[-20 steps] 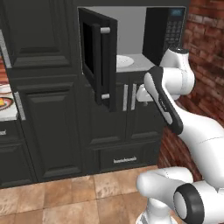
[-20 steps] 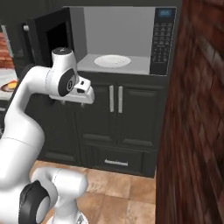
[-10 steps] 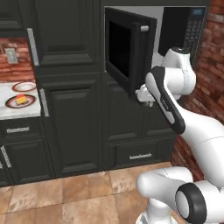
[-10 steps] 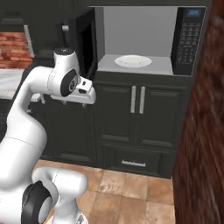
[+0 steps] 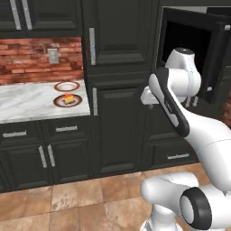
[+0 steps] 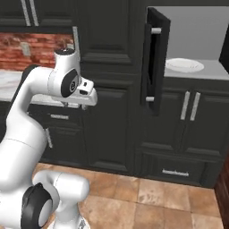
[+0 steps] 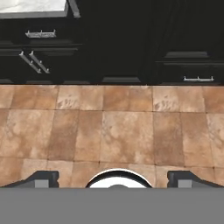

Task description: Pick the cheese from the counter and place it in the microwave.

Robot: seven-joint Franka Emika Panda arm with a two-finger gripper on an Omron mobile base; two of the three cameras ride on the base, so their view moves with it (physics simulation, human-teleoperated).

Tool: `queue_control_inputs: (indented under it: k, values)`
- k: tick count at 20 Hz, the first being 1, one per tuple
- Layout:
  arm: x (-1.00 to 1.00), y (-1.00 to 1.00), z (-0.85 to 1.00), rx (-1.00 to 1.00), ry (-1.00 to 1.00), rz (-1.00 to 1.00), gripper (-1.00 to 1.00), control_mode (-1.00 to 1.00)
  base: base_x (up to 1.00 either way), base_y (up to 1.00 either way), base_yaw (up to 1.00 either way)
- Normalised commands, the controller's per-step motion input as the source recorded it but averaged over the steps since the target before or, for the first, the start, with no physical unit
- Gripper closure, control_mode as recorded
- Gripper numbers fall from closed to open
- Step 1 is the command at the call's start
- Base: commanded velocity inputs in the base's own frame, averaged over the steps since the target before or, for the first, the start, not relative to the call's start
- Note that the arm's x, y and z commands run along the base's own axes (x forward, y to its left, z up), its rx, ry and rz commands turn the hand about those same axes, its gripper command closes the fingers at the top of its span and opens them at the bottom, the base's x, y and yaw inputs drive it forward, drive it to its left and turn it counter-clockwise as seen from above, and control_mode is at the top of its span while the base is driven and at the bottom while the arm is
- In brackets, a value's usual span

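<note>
The cheese (image 5: 68, 98), a small yellow-orange wedge, lies on a dark-rimmed plate (image 5: 60, 103) on the white marble counter (image 5: 27, 101) at the left. The microwave (image 6: 197, 40) stands far right with its door (image 6: 153, 62) swung open, and a white plate (image 6: 184, 65) rests inside it. The door (image 5: 191, 49) also shows in the left base view. My hand (image 5: 150, 96) hangs in front of the tall dark cabinet, well right of the cheese, pointing down at the floor. My gripper (image 7: 112, 178) is open, its fingertips (image 7: 42, 178) wide apart with nothing between them.
A second, bare plate (image 5: 66, 85) sits behind the cheese plate. A tall dark cabinet (image 5: 119, 90) stands between counter and microwave. The counter corner (image 7: 35, 5) shows above drawers with silver handles (image 7: 40, 33). Brown tile floor (image 7: 113, 127) lies below.
The whole picture has shifted: the base has driven left, so the microwave slid right and the counter with the cheese came further into view. The arm holds the same pose.
</note>
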Motion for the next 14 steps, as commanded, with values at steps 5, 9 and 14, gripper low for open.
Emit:
queue_control_inputs:
  k: [5,9,14]
  values:
    - [0.0,0.0,0.0,0.0,0.0,0.0,-1.0,1.0,0.41,1.0,0.02]
    - [0.0,0.0,0.0,0.0,0.0,0.0,-1.0,1.0,0.75,0.83,0.01]
    - [0.0,0.0,0.0,0.0,0.0,0.0,-1.0,1.0,1.0,0.3,0.0]
